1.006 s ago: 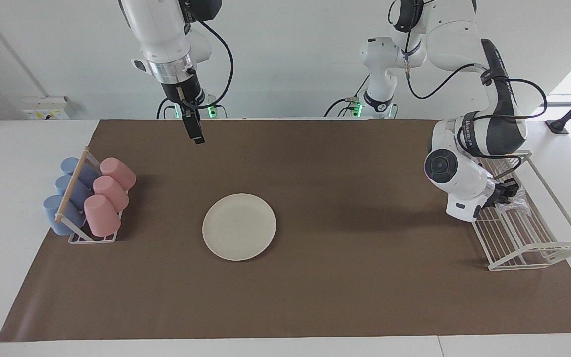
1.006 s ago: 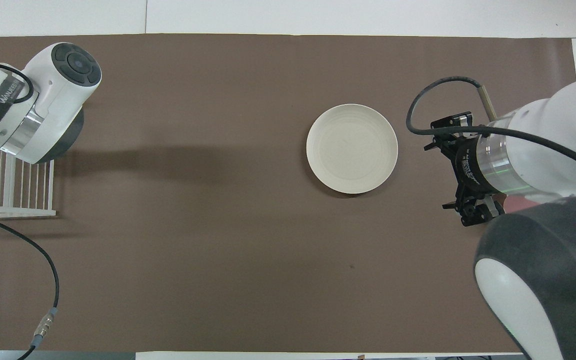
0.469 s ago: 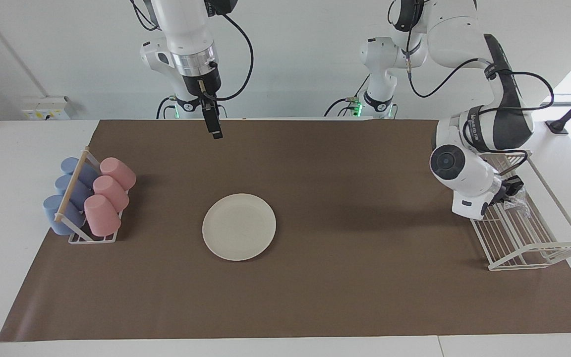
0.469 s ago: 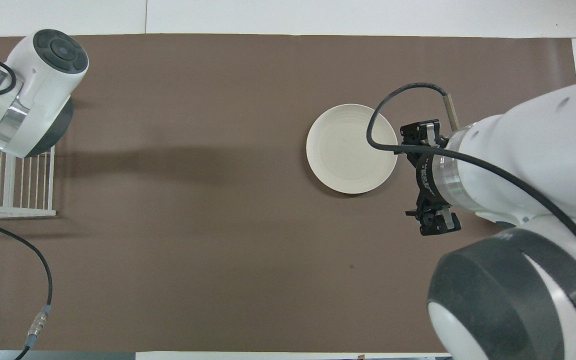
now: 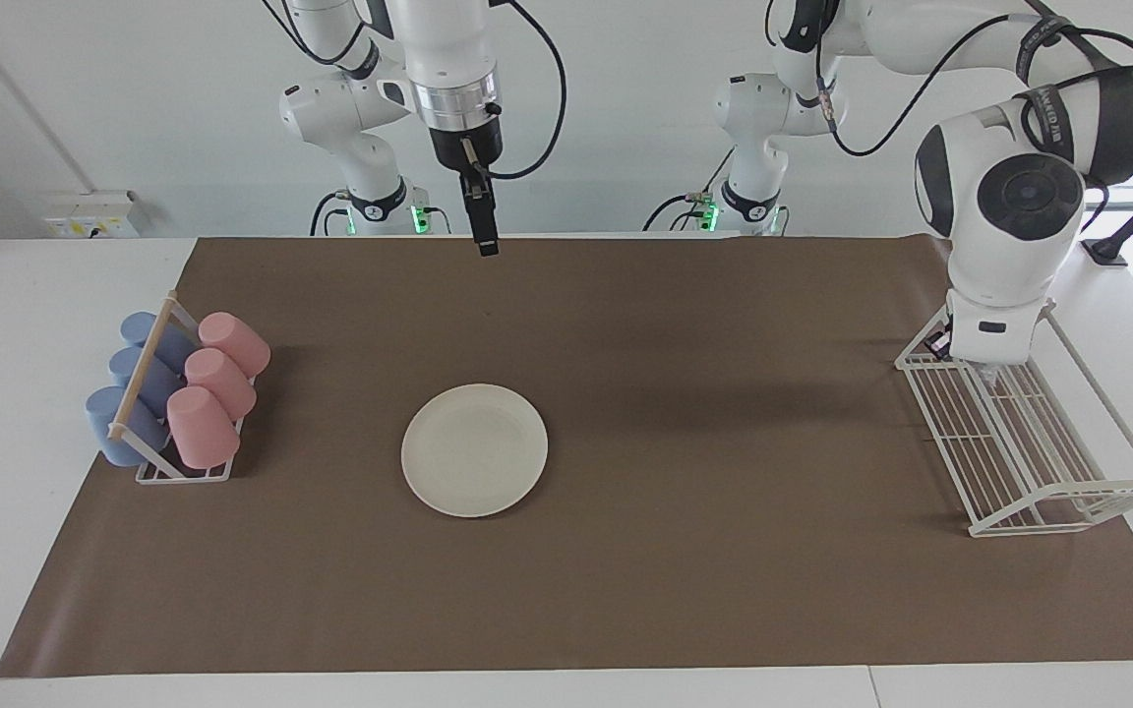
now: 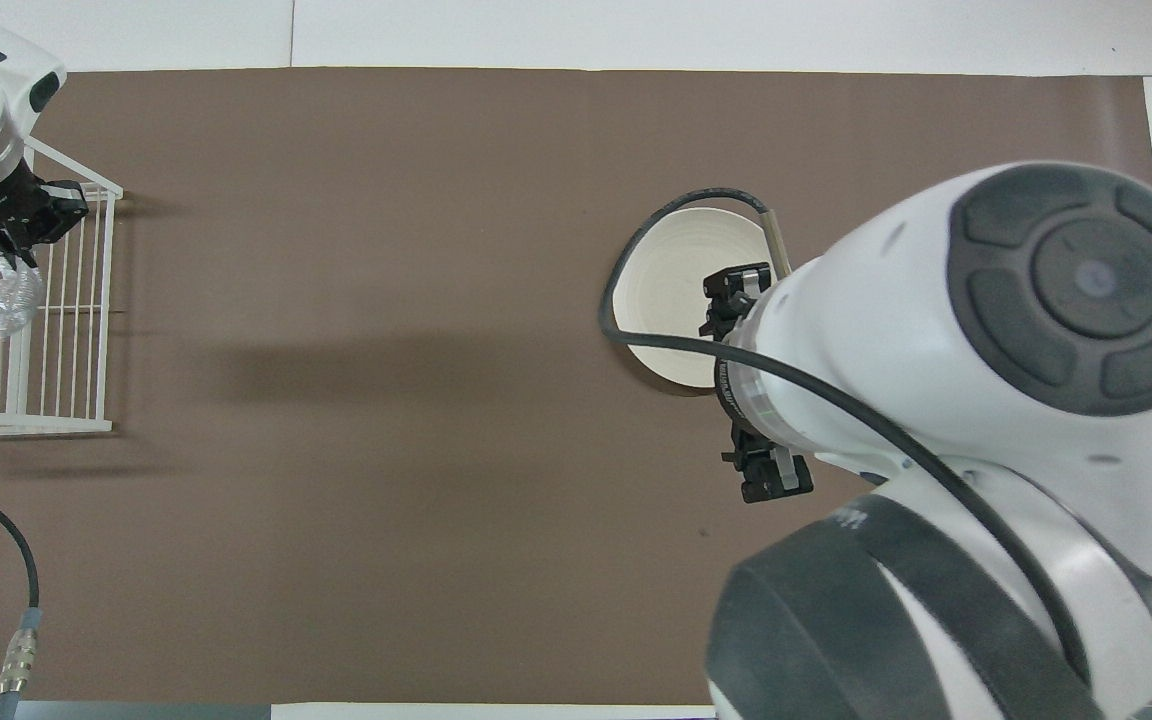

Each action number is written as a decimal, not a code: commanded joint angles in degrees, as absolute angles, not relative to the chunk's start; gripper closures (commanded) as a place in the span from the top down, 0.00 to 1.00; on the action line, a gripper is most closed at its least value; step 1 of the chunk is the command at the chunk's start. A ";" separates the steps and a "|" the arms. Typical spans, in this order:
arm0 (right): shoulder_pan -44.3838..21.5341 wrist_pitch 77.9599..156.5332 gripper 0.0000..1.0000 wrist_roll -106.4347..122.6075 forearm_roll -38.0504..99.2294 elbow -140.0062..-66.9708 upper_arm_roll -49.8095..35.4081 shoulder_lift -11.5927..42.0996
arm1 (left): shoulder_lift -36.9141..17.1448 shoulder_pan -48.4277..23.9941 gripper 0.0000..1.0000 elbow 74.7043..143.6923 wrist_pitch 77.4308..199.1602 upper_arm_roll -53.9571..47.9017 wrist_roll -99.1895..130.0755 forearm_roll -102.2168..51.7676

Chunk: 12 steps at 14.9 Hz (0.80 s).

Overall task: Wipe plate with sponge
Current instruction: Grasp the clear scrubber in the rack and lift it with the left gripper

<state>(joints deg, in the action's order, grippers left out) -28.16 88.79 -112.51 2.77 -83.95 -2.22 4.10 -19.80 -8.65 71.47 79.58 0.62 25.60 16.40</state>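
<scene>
The cream-white plate (image 5: 474, 449) lies flat on the brown mat near the table's middle; in the overhead view my right arm covers part of the plate (image 6: 671, 290). My left gripper (image 6: 8, 255) hangs over the white wire rack (image 6: 36, 380), shut on the sponge (image 6: 14, 300), a silvery wad that dangles from its fingertips. In the facing view the left wrist hides that gripper and most of the sponge. My right gripper (image 5: 486, 244) is raised high, pointing down over the mat near its middle, open with nothing in it.
A small rack of blue and pink cups (image 5: 178, 393) on their sides stands at the right arm's end of the mat. The white wire rack (image 5: 1029, 462) stands at the left arm's end. The brown mat (image 5: 685, 590) covers most of the table.
My left arm has risen and lifted the sponge off the wire rack's floor. My right arm has climbed and swung toward the table's middle, and in the overhead view it now covers part of the plate.
</scene>
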 commanded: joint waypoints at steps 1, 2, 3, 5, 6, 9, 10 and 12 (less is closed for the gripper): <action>-31.54 83.77 1.00 -116.97 0.79 -69.90 -2.02 14.22 | -15.75 -6.00 0.00 70.05 77.43 1.32 25.84 2.17; -32.77 83.59 1.00 -117.07 0.01 -69.70 -2.11 14.50 | -15.21 -3.89 0.00 70.05 77.43 1.23 26.19 -4.33; -33.48 83.50 1.00 -117.07 -0.09 -69.78 -2.28 14.15 | -14.68 -2.21 0.00 70.22 77.43 1.32 26.63 -10.75; -34.71 83.76 1.00 -116.98 -0.44 -72.75 -2.55 12.32 | -13.54 0.95 0.00 73.01 77.60 0.97 26.11 -18.60; -34.89 84.28 1.00 -116.90 -0.53 -74.77 -2.46 11.00 | -11.97 1.31 0.00 75.73 78.22 1.05 26.02 -22.90; -34.45 86.21 1.00 -116.89 0.52 -78.12 -2.46 8.27 | -6.61 2.72 0.00 87.23 83.13 1.14 24.10 -34.07; -34.45 86.48 1.00 -116.98 0.61 -78.40 -2.46 7.91 | -4.16 2.81 0.00 91.71 84.71 1.14 20.95 -37.67; -34.28 86.66 1.00 -116.98 1.31 -78.40 -2.37 7.73 | 1.46 4.74 0.00 103.13 87.87 1.14 13.92 -44.96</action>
<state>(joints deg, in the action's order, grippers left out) -34.85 84.99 -116.32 0.79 -75.29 -2.19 9.87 -8.02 2.69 87.28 82.71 1.50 20.48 -38.64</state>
